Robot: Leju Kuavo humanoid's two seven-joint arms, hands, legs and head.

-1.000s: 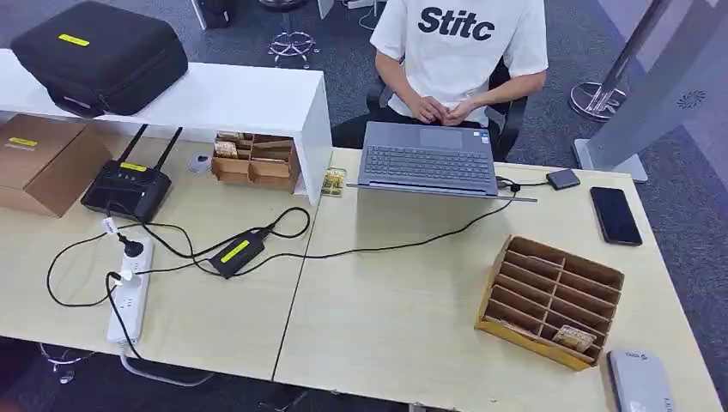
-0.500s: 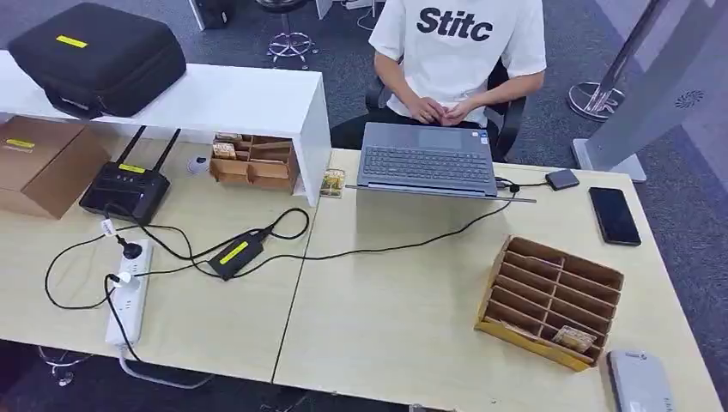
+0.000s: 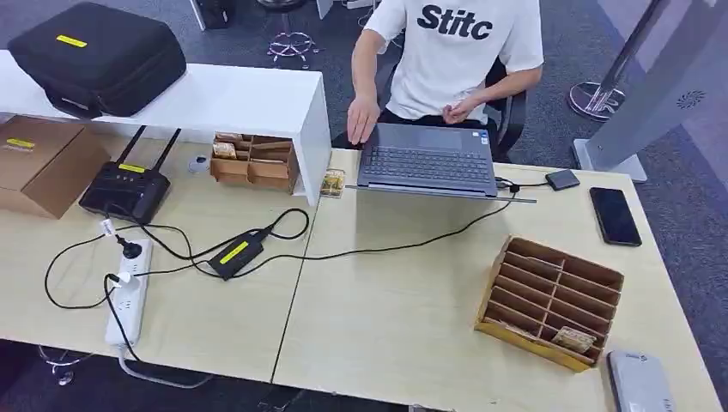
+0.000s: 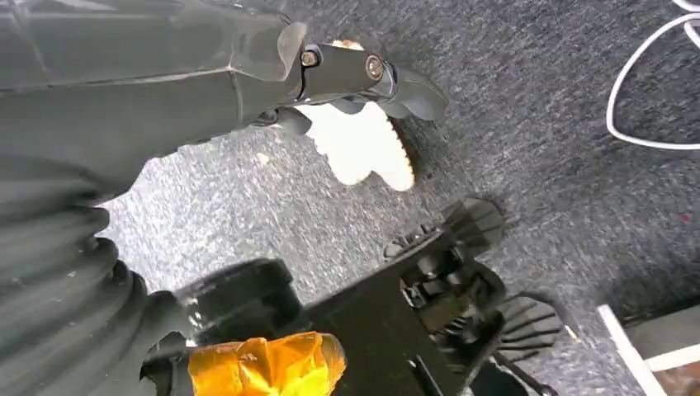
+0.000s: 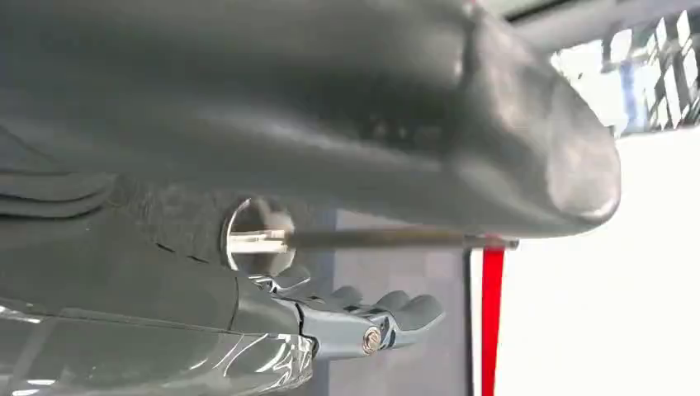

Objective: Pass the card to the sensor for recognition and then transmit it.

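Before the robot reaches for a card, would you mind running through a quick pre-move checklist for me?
1. Card located: ok, one lies in the wooden rack at its near right slot.
2. Sensor located: cannot tell; a grey device sits beside the rack.
3. Left hand free: ok, it holds nothing.
4. Right hand free: ok, nothing shows in it.
5. Table between near edge and rack free of obstacles: ok.
6. Person's hand away from rack: ok, it is by the laptop.
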